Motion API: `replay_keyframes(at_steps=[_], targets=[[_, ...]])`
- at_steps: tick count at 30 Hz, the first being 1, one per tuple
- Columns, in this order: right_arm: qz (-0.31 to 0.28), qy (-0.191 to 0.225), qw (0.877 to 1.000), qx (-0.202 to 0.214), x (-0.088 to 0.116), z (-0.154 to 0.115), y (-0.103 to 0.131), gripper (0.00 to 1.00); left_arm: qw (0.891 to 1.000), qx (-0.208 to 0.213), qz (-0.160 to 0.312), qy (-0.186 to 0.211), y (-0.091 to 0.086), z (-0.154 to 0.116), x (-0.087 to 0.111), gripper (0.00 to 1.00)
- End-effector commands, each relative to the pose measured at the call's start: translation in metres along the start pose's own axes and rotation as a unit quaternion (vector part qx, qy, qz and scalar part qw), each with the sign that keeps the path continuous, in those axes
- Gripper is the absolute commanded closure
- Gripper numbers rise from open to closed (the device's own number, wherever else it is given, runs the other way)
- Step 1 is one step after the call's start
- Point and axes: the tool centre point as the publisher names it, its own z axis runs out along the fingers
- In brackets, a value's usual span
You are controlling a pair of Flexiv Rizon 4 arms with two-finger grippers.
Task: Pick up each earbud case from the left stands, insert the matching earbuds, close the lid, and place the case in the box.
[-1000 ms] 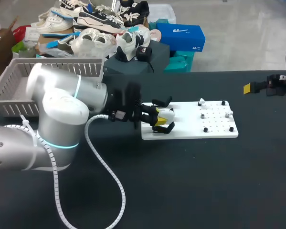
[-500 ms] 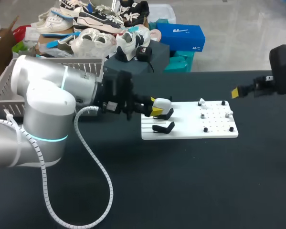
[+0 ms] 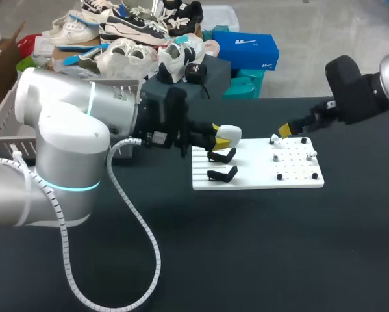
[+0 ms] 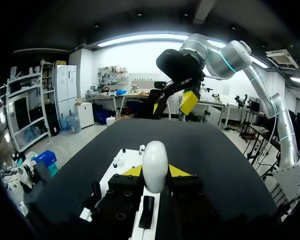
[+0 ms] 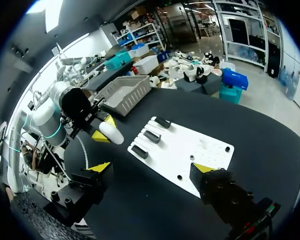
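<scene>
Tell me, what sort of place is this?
Probably a robot lab bench: a left arm and a right arm over a black table, a white board with black stands, and the left end effector holding a white earbud case.

robotics lab, by the look of it: two robot arms, left arm [image 3: 71, 149] w/ a lit blue ring & spiral-wrapped cable [image 3: 139, 221], right arm [image 3: 356, 91], at a black table [image 3: 246, 247] w/ a white jig plate [image 3: 259, 180] carrying black stands [image 3: 221, 173] & small pegs [image 3: 279, 176].
</scene>
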Motion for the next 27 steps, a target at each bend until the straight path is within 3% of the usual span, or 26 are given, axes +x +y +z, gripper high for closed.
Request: replay_keyframes(at_steps=[1, 10, 27], targets=[[-0.007, 0.005, 0.999, -0.032, -0.002, 0.019, 0.009, 0.0, 1.0, -0.03, 0.0, -0.004, -0.007, 0.013, -0.006, 1.0], [-0.019, 0.012, 0.998, -0.054, -0.006, 0.044, 0.017, 0.0, 0.999, -0.036, 0.004, -0.004, -0.017, 0.019, -0.011, 1.0], [-0.028, 0.003, 0.998, -0.058, -0.014, 0.045, 0.017, 0.0, 1.0, -0.02, 0.02, -0.002, -0.031, 0.018, -0.009, 1.0]])
